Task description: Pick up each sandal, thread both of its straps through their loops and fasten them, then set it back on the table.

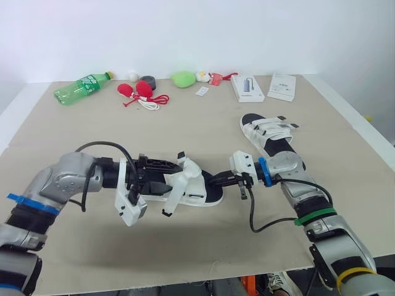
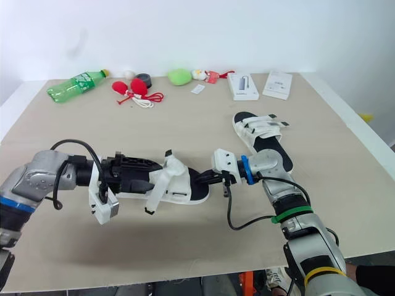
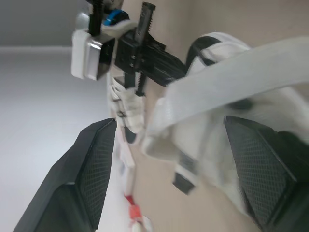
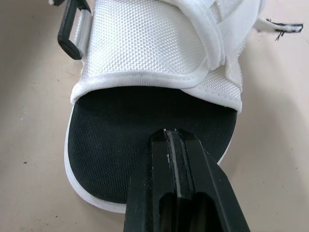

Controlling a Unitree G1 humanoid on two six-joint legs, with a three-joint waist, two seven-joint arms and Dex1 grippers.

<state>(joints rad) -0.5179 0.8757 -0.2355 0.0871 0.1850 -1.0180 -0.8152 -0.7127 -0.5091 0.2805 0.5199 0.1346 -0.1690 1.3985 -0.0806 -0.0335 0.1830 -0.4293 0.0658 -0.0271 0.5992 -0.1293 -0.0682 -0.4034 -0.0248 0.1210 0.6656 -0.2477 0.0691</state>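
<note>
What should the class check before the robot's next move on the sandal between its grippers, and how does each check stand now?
1. Near sandal sits below the fingers of the left gripper, which are spread open: ok.
2. Right gripper is shut, with its tip over the black toe end of the footbed: ok. Whether it presses down: cannot tell.
3. Near sandal's straps fastened: not ok; one strap hangs loose.
4. Black loop by the front band threaded: not ok; it looks empty.
5. Second sandal lies on the table, apart from both arms: ok.
</note>
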